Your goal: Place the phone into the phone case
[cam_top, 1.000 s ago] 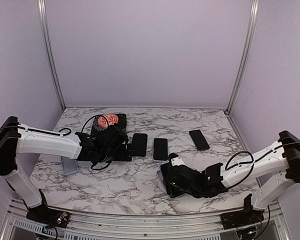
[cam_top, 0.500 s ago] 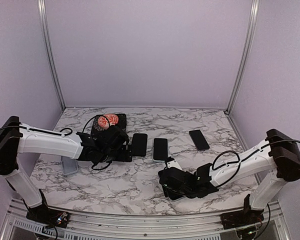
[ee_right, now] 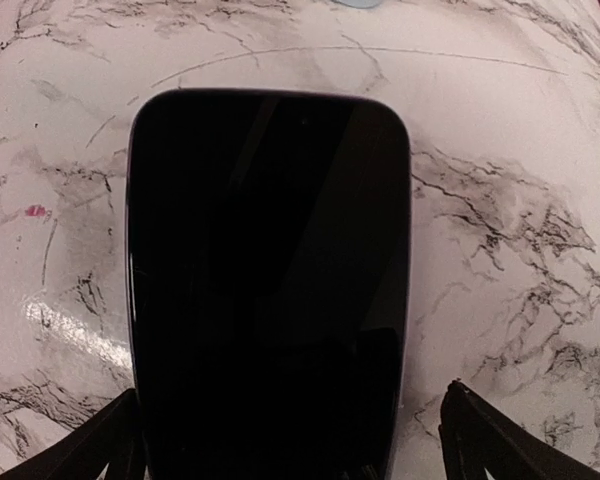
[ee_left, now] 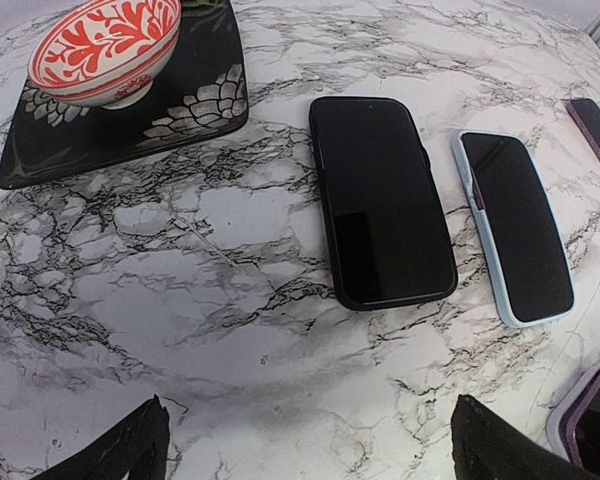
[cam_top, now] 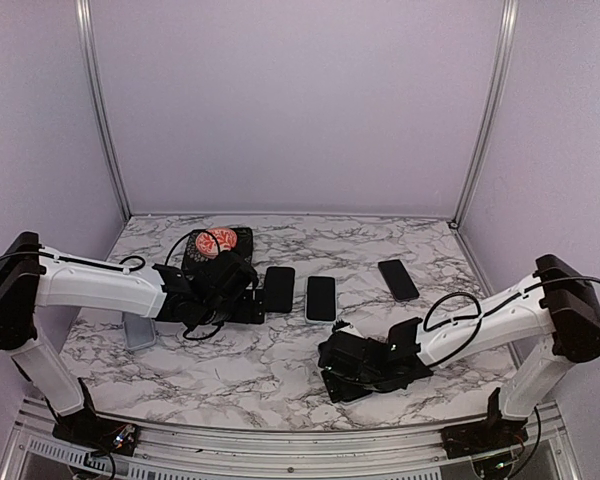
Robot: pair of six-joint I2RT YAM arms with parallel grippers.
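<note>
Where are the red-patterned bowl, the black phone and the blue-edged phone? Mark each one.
red-patterned bowl [ee_left: 100,50], left wrist view, outer wall.
black phone [ee_left: 385,200], left wrist view, screen middle.
blue-edged phone [ee_left: 513,225], left wrist view, screen middle.

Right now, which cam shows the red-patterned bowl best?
Left wrist: the bowl is large and sharp there, sitting on its black tray, though its top is cropped. Top external shows it whole but small and distant. Right wrist doesn't show it at all.
</note>
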